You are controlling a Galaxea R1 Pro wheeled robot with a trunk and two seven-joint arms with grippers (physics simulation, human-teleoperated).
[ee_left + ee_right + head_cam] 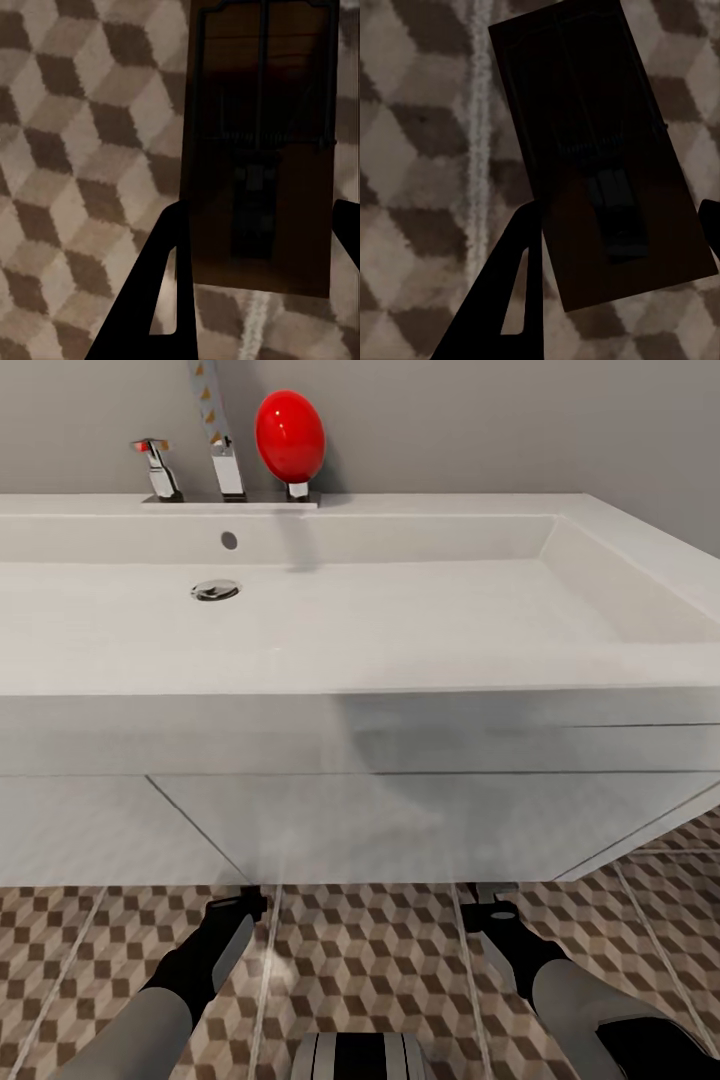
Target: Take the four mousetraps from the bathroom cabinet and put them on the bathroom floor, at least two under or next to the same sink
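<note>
the robot stands right in front of the bathroom sink (420, 610), both arms reaching down toward the bathroom floor (370, 960) at the foot of the white vanity unit (400, 820). in the left wrist view the left gripper (259, 247) has its fingers on either side of a mousetrap (259, 150), apparently grasping it above the cube-pattern tiles. the right gripper (619, 247) likewise straddles a second mousetrap (600, 150), seemingly clenched on it. whether either trap already touches the floor i cannot tell. judging from this, two traps are about to be set by the sink; the other two remain unaccounted for.
</note>
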